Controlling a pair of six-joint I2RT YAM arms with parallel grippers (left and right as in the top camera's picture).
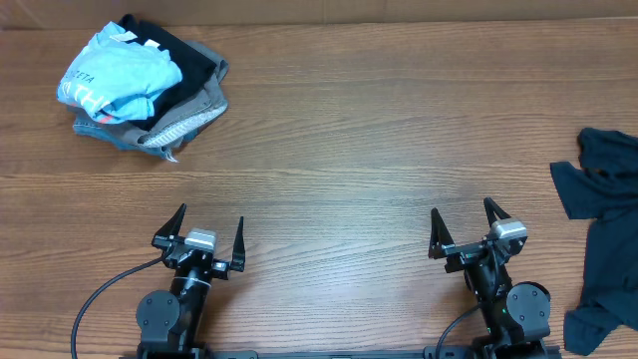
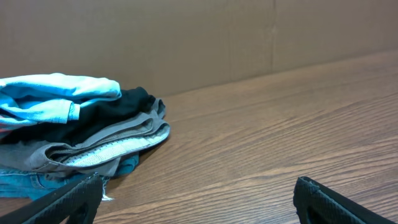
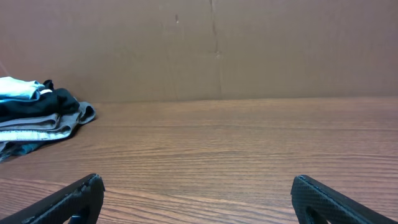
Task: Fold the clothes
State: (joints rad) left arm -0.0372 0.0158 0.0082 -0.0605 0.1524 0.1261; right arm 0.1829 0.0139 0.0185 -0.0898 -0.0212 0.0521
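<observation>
A pile of folded clothes sits at the far left of the table, topped by a light blue T-shirt (image 1: 118, 75) with white text, over black (image 1: 184, 55) and grey (image 1: 194, 110) garments. The pile also shows in the left wrist view (image 2: 74, 130) and in the right wrist view (image 3: 37, 115). A dark navy garment (image 1: 603, 229) lies crumpled at the right edge, partly out of frame. My left gripper (image 1: 207, 231) is open and empty near the front edge. My right gripper (image 1: 467, 221) is open and empty, left of the navy garment.
The wooden table (image 1: 379, 140) stretches between the pile and the navy garment. A brown cardboard wall (image 3: 249, 50) stands behind the table's far edge.
</observation>
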